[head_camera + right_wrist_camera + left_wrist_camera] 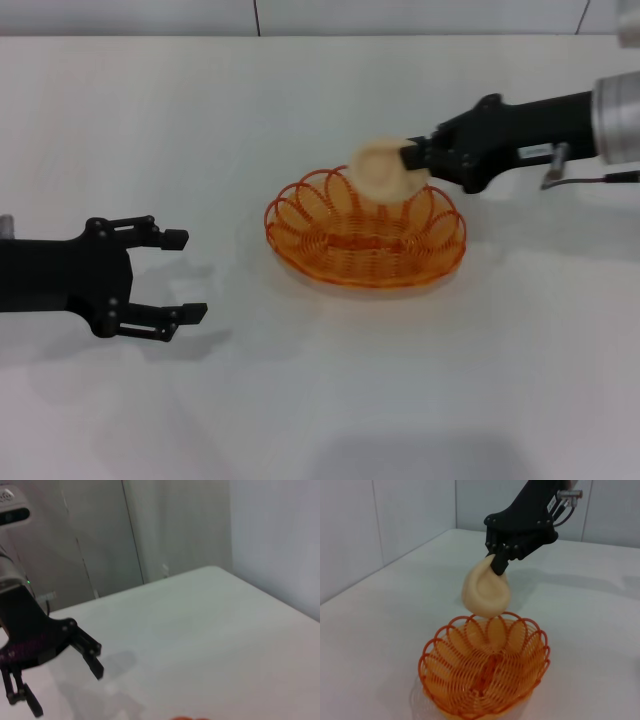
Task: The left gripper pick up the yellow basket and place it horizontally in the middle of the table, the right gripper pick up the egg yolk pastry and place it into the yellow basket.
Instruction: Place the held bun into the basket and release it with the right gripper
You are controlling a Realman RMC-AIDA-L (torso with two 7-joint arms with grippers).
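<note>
My right gripper [408,157] is reaching in from the right, raised off the table, fingers pinched tight on what it's carrying. My left gripper [182,276] is parked low on the left, arm level, fingers spread wide with nothing in them.

Orange, beige, black on white

My black right gripper [408,157] pinches the pale beige egg yolk pastry [380,171] above the orange-yellow spiral-wired yellow basket [366,229]; beside the basket, white table [300,400], black left gripper [182,276].
</note>
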